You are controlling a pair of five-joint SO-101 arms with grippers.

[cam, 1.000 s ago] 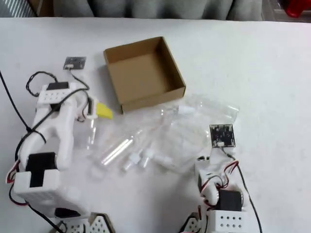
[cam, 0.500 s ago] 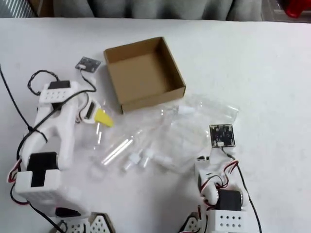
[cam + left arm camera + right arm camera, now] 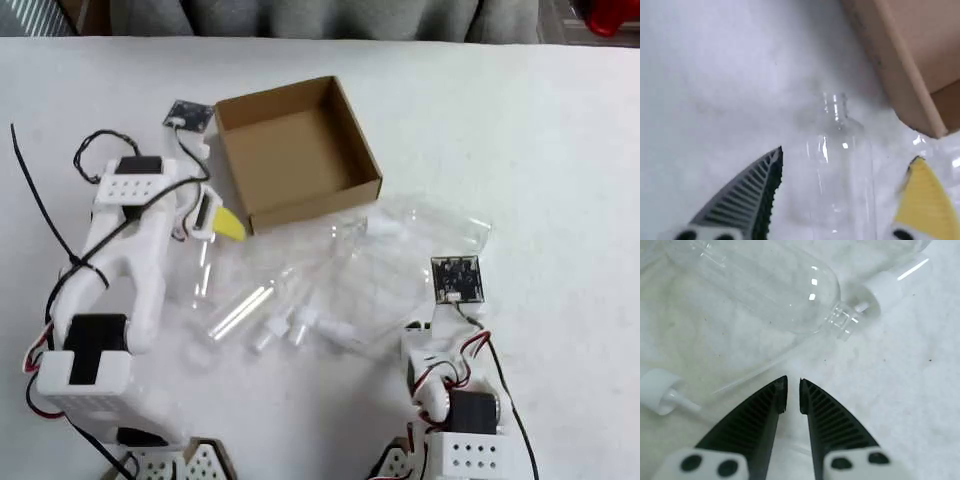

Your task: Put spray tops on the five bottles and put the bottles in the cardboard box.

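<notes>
A clear bottle [image 3: 840,170] without a top lies on the white table, its neck toward a corner of the cardboard box [image 3: 910,65]. My left gripper [image 3: 846,155] stands open astride this bottle, grey finger on one side and yellow finger on the other, neither touching it. In the high view the left gripper [image 3: 215,222] is just left of the box [image 3: 297,150]. My right gripper [image 3: 792,395] is shut on nothing, close to another clear bottle [image 3: 765,285] and a white spray top [image 3: 660,390]. More spray tops [image 3: 285,328] lie mid-table.
Several clear bottles are spread between the box and the right arm [image 3: 440,380]. The box is open and holds nothing. Black cables [image 3: 90,160] trail beside the left arm.
The left arm has swung right and farther out, bringing its gripper up beside the box's near left corner. The right arm has not moved.
</notes>
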